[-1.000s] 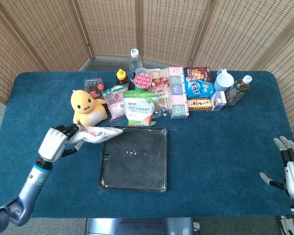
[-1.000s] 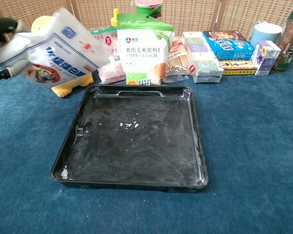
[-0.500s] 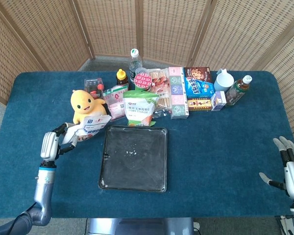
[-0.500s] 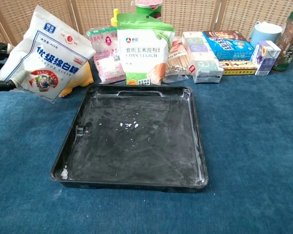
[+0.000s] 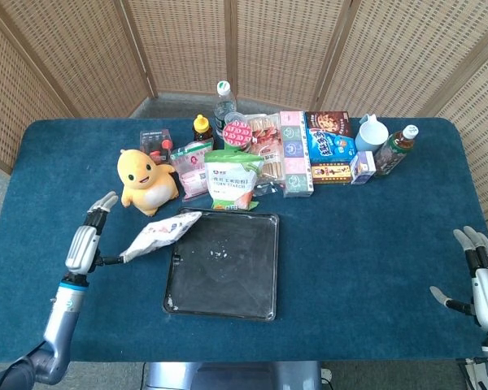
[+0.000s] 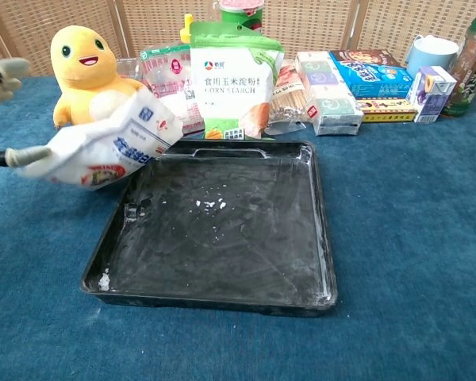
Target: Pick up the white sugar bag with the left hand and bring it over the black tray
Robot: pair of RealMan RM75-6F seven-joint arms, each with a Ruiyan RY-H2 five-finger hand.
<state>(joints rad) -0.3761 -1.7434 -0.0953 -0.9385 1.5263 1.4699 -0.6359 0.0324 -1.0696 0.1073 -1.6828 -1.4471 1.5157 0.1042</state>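
The white sugar bag (image 5: pixel 159 235) (image 6: pixel 105 149) lies slanted beside the black tray (image 5: pixel 228 280) (image 6: pixel 222 254), its far end over the tray's back left corner. My left hand (image 5: pixel 84 244) is left of the bag with its fingers stretched up and away from it. Only the thumb tip (image 6: pixel 14 155) touches the bag's near corner. The chest view shows little else of this hand beyond the thumb at the bag and fingertips at the left edge. My right hand (image 5: pixel 481 280) hovers at the table's right front edge, fingers spread, holding nothing.
A yellow plush toy (image 5: pixel 146 177) (image 6: pixel 86 62) sits just behind the bag. A corn starch pouch (image 5: pixel 232 180) (image 6: pixel 232 79) stands at the tray's back edge. A row of boxes (image 5: pixel 329 146), bottles (image 5: pixel 397 146) and a cup (image 5: pixel 371 132) lines the back.
Half a second ago my left hand held the bag upright. Its fingers have since opened, and the bag has tipped down towards the tray's left rim.
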